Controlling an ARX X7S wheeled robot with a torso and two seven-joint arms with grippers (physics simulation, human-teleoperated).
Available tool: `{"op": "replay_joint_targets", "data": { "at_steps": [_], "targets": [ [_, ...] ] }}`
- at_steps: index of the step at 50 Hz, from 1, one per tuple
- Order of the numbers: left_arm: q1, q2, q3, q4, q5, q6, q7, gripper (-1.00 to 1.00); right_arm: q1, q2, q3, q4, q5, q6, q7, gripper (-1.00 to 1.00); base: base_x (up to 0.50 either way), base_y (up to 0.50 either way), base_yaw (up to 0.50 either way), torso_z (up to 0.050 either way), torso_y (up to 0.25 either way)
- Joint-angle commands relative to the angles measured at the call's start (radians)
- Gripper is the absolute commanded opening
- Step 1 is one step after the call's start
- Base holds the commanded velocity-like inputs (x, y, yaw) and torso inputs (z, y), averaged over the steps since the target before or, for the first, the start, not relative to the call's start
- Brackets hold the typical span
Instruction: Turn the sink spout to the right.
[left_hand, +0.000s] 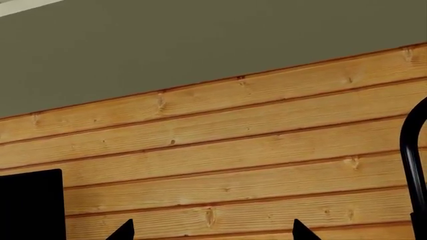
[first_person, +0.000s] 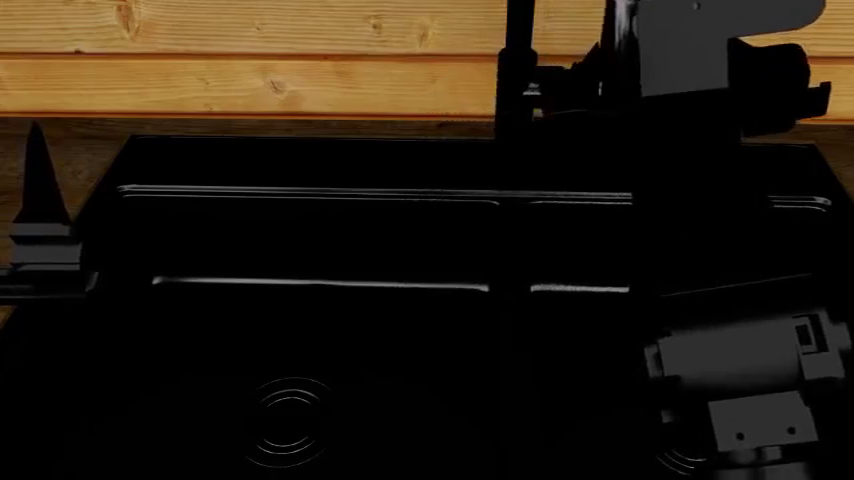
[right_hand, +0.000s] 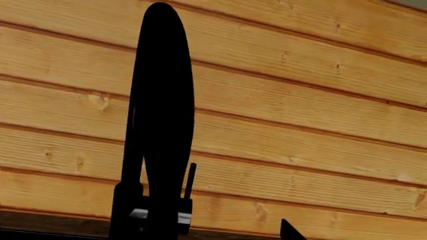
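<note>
Right gripper (first_person: 558, 84) hangs just beside the sink spout (first_person: 518, 60), on its right in the head view, at the height of the spout's lower column. Only one dark fingertip (right_hand: 290, 231) shows in the right wrist view, so I cannot tell whether its jaws are parted or closed, nor whether it touches the spout. The left gripper (left_hand: 213, 233) is well apart from the spout, off to its left beyond the sink's edge. Its two pointed black tips stand wide apart with only wall between them, holding nothing.

The spout is a glossy black tube, clearly thicker than the thin black lever (right_hand: 190, 177) that rises just beside it from a chrome collar (right_hand: 139, 214). It stands behind the sink (first_person: 320, 190), near the centre divider, and its arched top looms large and dark in the right wrist view.

Below the spout the sink is a wide black double basin, with a ringed drain (first_person: 287, 420) in the basin to the spout's left. A second drain on the other side is mostly hidden by the right arm (first_person: 747, 370). Behind the spout runs a wall of knotty wooden planks (left_hand: 233, 150), with plain grey wall (left_hand: 200, 40) above them.
</note>
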Motion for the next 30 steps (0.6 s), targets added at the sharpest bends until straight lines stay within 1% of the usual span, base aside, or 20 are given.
{"op": "replay_joint_targets", "data": {
  "at_steps": [1,18,24,30],
  "targets": [
    [0.000,-0.002,0.002,-0.003,-0.002,0.001,-0.002,1.00,0.061,0.004,-0.010,0.116,-0.028,-0.061,-0.007,1.00,0.00,0.00,0.00,0.000,0.000],
    [-0.001,-0.005,0.004,0.001,-0.004,0.003,-0.008,1.00,0.116,-0.008,-0.026,0.303,-0.055,-0.162,-0.022,1.00,0.00,0.00,0.00,0.000,0.000],
    [-0.002,-0.007,0.006,0.002,-0.004,-0.001,-0.011,1.00,0.188,-0.030,-0.037,0.504,-0.077,-0.272,-0.039,1.00,0.00,0.00,0.00,0.000,0.000],
    [-0.003,-0.008,0.007,0.001,-0.006,-0.004,-0.012,1.00,0.229,-0.035,-0.045,0.589,-0.088,-0.319,-0.048,1.00,0.00,0.00,0.00,0.000,0.000]
  ]
}}
